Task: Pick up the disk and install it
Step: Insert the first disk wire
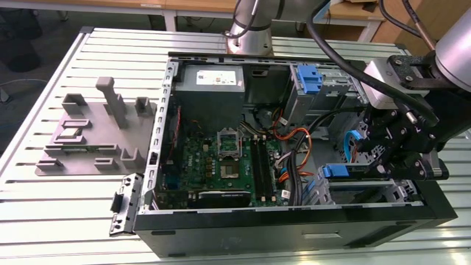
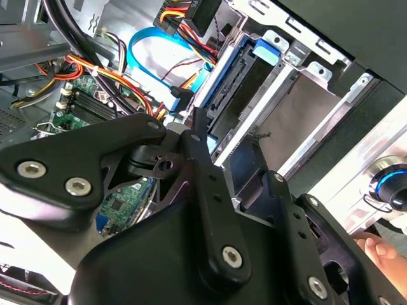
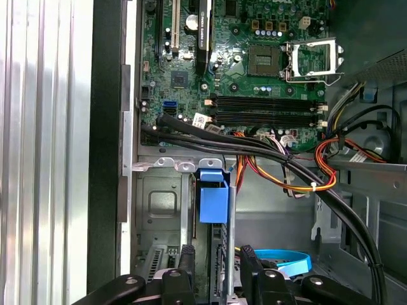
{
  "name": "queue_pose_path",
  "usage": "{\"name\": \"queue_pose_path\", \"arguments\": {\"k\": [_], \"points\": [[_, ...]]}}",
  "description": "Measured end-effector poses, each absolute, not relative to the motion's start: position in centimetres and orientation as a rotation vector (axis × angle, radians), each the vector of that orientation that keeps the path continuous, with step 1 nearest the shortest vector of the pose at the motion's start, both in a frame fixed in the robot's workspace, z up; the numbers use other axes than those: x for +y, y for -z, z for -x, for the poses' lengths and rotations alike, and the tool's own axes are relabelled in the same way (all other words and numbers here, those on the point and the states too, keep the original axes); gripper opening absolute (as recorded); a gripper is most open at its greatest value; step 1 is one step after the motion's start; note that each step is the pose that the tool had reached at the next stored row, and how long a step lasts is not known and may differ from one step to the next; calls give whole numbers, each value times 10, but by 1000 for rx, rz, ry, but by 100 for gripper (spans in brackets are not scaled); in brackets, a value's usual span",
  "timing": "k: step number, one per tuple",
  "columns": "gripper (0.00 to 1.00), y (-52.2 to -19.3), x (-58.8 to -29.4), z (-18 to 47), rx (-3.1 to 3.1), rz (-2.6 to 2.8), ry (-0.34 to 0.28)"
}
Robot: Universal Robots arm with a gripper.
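Gripping the disk [image 3: 213, 197] edge-on: gripper [image 3: 216, 254] fingers [image 3: 186, 264] set narrow, one on each side of it. Disk stands in drive cage [image 3: 159, 203]; motherboard [image 3: 254, 76] lies beyond the fingertips.

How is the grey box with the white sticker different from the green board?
The grey box is a chunky closed block; the green board is thin and flat. The grey box is plain apart from its sticker; the green board is crowded with chips and slots. The grey box sits by the arm's base; the green board lies next to it. Both are inside the open computer case.
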State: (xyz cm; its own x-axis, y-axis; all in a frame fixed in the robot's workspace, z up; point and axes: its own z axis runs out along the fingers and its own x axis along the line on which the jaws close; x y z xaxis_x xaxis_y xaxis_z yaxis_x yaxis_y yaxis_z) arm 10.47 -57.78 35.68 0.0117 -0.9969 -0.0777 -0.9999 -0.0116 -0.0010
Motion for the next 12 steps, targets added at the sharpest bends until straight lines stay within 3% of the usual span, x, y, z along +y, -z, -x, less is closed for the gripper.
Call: {"name": "queue_pose_path", "arguments": {"k": [12], "points": [[42, -358, -578, -105, 2169, 2194, -84]]}}
